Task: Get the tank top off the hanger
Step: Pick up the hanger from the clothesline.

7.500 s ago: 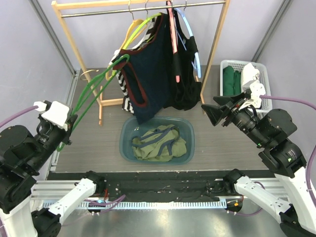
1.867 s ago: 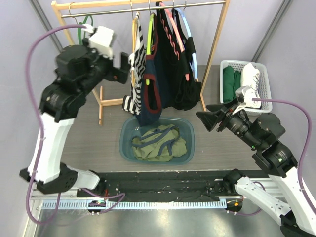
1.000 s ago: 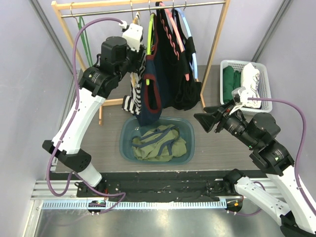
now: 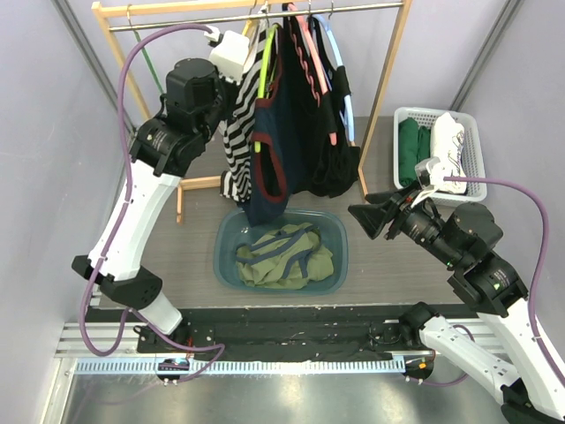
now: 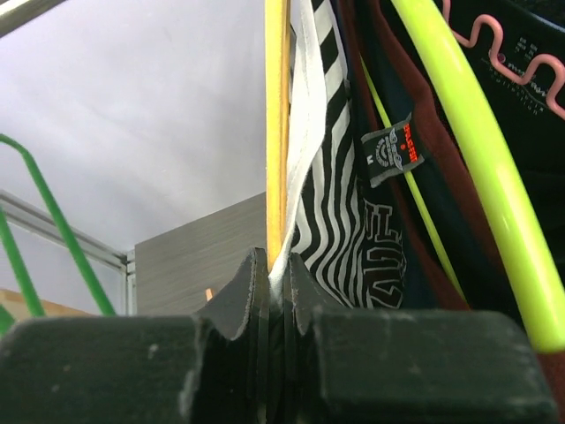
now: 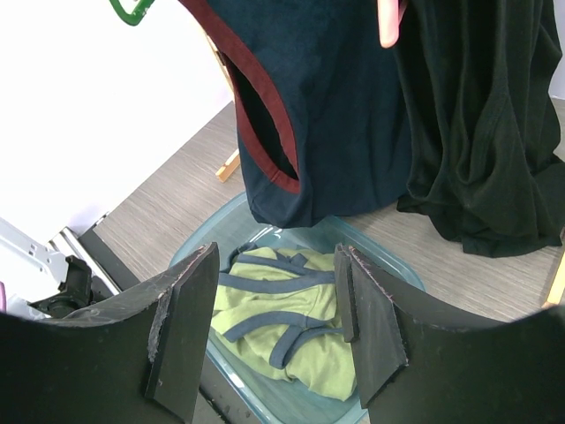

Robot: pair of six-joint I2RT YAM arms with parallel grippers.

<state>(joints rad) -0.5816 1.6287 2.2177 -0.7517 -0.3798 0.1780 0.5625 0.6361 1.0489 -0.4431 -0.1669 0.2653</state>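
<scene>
The left pincer (image 5: 275, 274) is raised to the hanging rail and clenched on the white-edged strap of the black-and-white striped tank top (image 5: 340, 221). Its two black fingers are pressed together with the cloth pinched between them. The yellow hanger (image 5: 276, 132) that carries this top rises straight up from just above the fingertips, touching the strap on its left side. The rest of the striped top hangs down below and to the right of the pincer. Further right of it hangs a navy tank top with maroon trim (image 5: 415, 203) on a lime-green plastic hanger (image 5: 477, 168), pressed against the striped one.

The right pincer (image 6: 275, 256) is released, its fingers spread and holding nothing. It hovers low and well apart from the striped top. Directly under and ahead of it sits a rectangular teal plastic basin (image 6: 388, 265) holding an olive-green garment (image 6: 274, 327), with the navy top's hem hanging just above the basin's far rim.
</scene>
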